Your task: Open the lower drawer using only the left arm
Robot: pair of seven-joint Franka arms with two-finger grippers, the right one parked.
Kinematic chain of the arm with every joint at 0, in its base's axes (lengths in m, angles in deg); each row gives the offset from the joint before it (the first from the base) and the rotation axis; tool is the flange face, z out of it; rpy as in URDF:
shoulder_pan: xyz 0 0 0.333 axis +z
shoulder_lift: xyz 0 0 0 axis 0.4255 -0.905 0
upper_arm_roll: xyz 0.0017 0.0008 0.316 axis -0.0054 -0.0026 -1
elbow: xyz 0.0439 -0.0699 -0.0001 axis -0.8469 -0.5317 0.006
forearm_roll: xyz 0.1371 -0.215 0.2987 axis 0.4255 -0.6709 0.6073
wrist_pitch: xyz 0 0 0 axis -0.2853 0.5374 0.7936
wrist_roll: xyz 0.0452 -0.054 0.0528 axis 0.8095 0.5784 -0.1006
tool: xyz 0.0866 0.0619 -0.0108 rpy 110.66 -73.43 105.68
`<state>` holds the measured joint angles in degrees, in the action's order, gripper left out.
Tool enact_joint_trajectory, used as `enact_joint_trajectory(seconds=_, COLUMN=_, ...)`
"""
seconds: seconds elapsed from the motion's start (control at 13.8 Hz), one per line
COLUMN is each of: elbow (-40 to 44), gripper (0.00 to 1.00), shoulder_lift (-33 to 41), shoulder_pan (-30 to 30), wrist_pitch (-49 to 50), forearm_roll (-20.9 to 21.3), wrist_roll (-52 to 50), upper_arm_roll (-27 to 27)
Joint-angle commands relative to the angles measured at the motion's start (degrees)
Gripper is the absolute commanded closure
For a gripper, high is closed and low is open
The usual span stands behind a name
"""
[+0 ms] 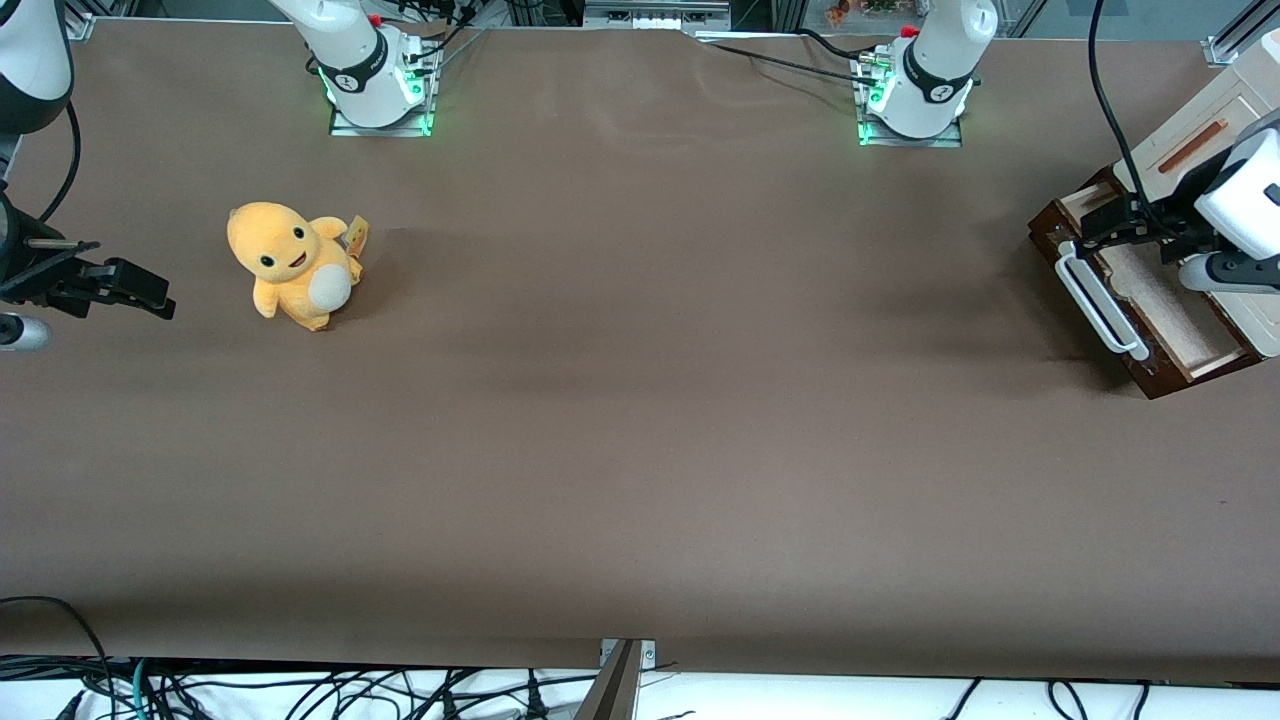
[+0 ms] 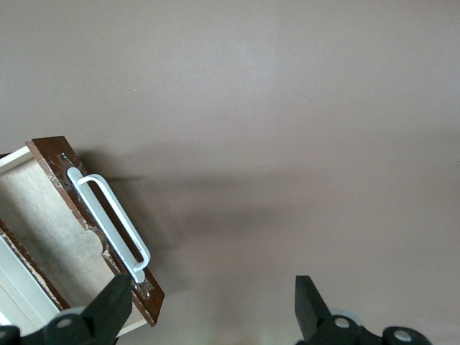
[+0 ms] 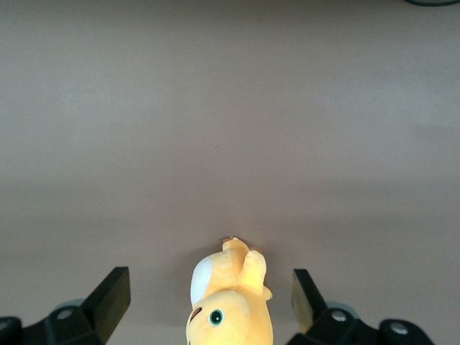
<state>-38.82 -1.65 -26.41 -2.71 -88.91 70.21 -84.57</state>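
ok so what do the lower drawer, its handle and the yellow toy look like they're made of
The lower drawer, pulled out below the open gripper, looks like wood: glossy dark brown front, pale unfinished grain inside. Its handle seems smooth white plastic or painted metal. The yellow toy, toward the parked arm's end, looks like soft fuzzy plush.

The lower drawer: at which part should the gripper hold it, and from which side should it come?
Probably the long white bar handle on the front of the lower drawer. It stands off the dark front board, leaving a gap for one finger. Coming from above, with the fingers across the bar near its middle, looks best. The gripper is open, above the drawer's front edge, holding nothing; the drawer is already pulled out, its pale inside showing.
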Motion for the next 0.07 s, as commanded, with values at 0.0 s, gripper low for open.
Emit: enact_joint_trajectory(seconds=0.0, elbow=-3.1, gripper=0.0, shoulder_lift=2.8, shoulder_pan=-0.7, wrist_pitch=-1.4, forearm_roll=1.4, wrist_roll=1.2, upper_arm_roll=-0.3)
